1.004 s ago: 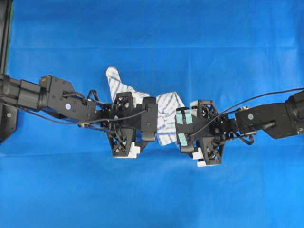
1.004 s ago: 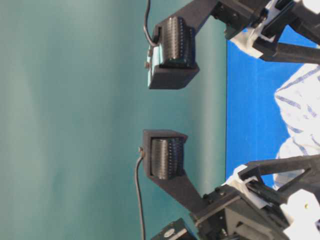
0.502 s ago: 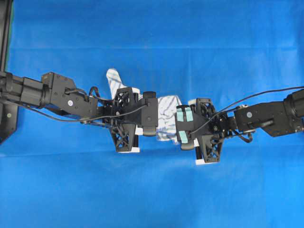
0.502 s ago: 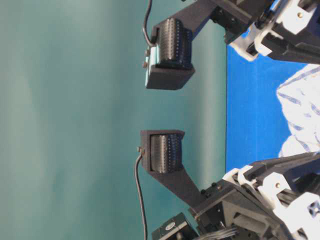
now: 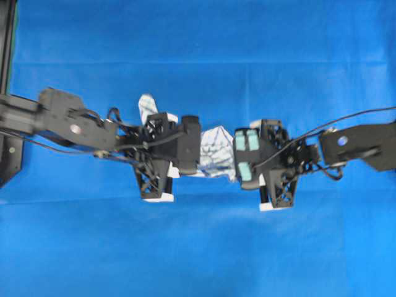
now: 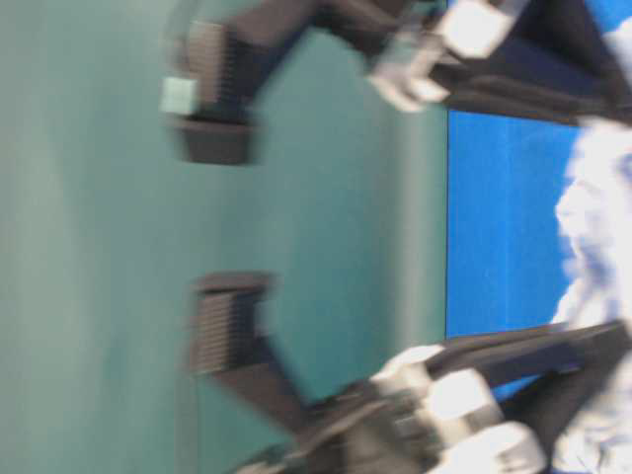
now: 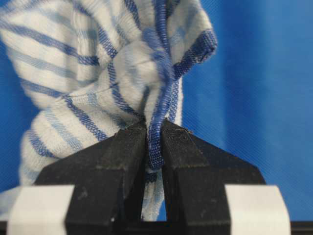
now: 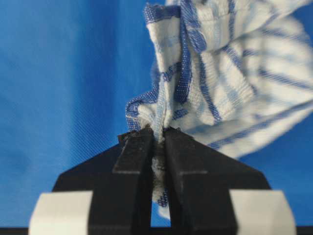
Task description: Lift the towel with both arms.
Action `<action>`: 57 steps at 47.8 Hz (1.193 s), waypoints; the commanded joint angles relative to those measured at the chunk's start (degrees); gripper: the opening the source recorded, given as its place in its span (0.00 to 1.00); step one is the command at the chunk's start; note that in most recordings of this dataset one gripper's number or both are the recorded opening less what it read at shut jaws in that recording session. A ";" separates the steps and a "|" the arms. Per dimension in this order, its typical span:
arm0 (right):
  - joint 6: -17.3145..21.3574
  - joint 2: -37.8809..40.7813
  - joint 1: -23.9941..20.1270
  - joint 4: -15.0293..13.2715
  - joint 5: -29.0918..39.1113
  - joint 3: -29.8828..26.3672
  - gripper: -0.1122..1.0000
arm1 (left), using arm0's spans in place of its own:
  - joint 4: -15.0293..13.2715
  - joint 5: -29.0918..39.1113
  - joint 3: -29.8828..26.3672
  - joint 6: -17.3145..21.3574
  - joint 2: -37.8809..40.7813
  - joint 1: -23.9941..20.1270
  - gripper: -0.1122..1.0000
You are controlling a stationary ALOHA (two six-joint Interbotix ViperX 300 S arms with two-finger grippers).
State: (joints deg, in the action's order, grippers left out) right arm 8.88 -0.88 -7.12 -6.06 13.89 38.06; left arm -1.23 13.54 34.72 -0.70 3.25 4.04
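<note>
Over the blue surface (image 5: 198,247), towel (image 5: 216,152) hangs bunched betw. both arms; left end effector (image 7: 154,134) clamped on its blue hem, right end effector (image 8: 156,134) pinching opp. edge

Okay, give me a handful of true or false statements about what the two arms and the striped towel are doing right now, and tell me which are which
1. The left pincer is closed on a fold of the towel. True.
2. The right pincer hangs open above the towel. False: it is shut on a bunched edge of the cloth, as the right wrist view shows.
3. In the overhead view the towel sits between the two arms. True.
4. The towel is plain white. False: it is white with blue stripes.
5. The surface under the arms is a blue tablecloth. True.
6. The teal tape patches are on the left arm. False: they are on the right arm.
</note>
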 commanded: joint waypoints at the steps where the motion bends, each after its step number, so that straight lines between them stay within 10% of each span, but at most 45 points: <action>1: -0.09 -5.36 0.70 -0.53 3.60 -2.29 0.17 | -0.09 3.08 -1.14 0.09 -6.33 -0.70 0.14; 38: -2.29 -18.90 1.93 -5.80 34.28 -28.39 0.17 | 0.00 33.66 -21.71 0.26 -24.87 -2.02 0.14; 57: -4.48 -18.63 1.93 -5.71 37.09 -32.34 0.17 | 0.35 37.53 -26.72 1.14 -24.26 -1.93 0.14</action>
State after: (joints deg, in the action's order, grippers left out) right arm 4.48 -18.46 -5.27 -11.69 50.98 7.03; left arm -1.14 51.15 9.49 0.26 -20.57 1.93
